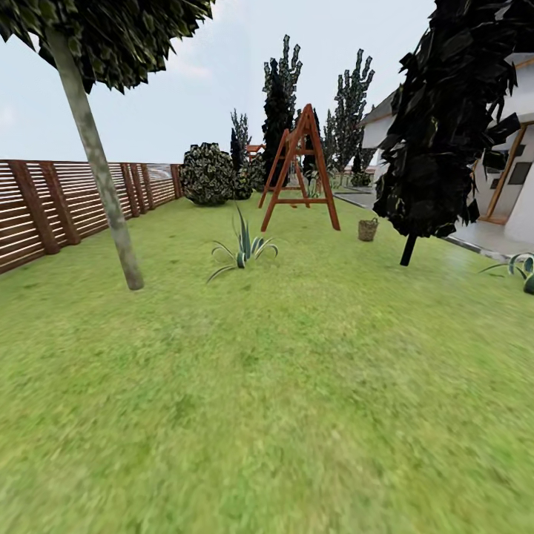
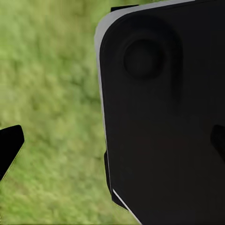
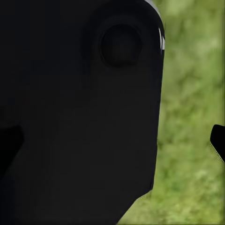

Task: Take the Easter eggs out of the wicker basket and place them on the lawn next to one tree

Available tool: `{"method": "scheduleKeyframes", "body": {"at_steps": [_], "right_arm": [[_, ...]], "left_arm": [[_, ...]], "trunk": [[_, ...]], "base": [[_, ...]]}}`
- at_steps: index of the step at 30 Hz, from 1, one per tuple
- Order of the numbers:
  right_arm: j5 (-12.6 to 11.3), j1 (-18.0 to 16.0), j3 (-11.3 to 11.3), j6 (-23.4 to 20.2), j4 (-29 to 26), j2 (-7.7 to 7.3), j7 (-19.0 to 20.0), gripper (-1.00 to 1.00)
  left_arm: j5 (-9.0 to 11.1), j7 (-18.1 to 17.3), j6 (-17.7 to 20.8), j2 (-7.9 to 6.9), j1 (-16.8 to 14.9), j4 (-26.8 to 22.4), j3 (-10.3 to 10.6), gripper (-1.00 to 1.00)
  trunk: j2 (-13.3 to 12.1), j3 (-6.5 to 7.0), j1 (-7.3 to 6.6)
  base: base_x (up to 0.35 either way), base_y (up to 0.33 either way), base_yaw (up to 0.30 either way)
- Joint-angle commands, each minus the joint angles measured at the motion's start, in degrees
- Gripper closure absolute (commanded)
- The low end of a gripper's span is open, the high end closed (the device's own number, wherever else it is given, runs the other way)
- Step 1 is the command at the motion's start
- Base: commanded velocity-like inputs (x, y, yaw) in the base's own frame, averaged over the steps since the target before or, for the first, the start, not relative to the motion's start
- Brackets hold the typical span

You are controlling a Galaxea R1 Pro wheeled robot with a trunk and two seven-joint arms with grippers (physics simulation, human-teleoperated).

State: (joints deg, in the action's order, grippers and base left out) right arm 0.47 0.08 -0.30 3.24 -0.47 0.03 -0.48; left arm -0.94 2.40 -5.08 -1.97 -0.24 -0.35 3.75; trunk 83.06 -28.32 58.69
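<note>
Ahead, the wicker basket (image 1: 368,229) stands far off on the lawn (image 1: 282,386), right of centre, between the red swing frame (image 1: 300,169) and a dark tree (image 1: 445,119). So the robot probably must drive forward and rightward, favouring neither arm. Whether eggs lie inside is too small to tell. Both wrist cameras face dark robot parts above grass, so I cannot tell either gripper's finger state.

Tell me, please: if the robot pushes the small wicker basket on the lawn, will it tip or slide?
The wicker basket looks woven and small, so it is probably light and might slide on the lawn. It stands upright and looks about as wide as tall, so a low push seems unlikely to tip it. It is too far away to judge stiffness.
</note>
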Motion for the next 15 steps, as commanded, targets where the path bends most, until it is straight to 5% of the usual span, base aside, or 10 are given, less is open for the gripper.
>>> {"method": "scheduleKeyframes", "body": {"at_steps": [1, 7, 15], "right_arm": [[0.0, 0.0, -0.1, 0.1, 0.0, 0.09, 0.0, -1.0], [-0.1, 0.0, -0.2, 0.2, -0.1, 0.5, 0.0, -1.0], [-0.3, 0.0, -0.4, 0.1, 0.0, 0.7, 0.0, -1.0]], "left_arm": [[-0.1, 0.2, -0.2, -0.01, 0.0, 0.0, 0.4, -1.0], [-0.1, 0.2, -0.3, -0.01, 0.0, 0.0, 0.4, -1.0], [-0.1, 0.2, -0.4, -0.05, 0.0, 0.0, 0.4, -1.0]], "trunk": [[0.0, -0.05, 0.03], [0.0, 0.04, 0.03], [0.0, 0.28, 0.03]], "base": [[0.338, 0.0, 0.0], [0.338, 0.0, -0.053], [0.338, 0.0, -0.221]]}}
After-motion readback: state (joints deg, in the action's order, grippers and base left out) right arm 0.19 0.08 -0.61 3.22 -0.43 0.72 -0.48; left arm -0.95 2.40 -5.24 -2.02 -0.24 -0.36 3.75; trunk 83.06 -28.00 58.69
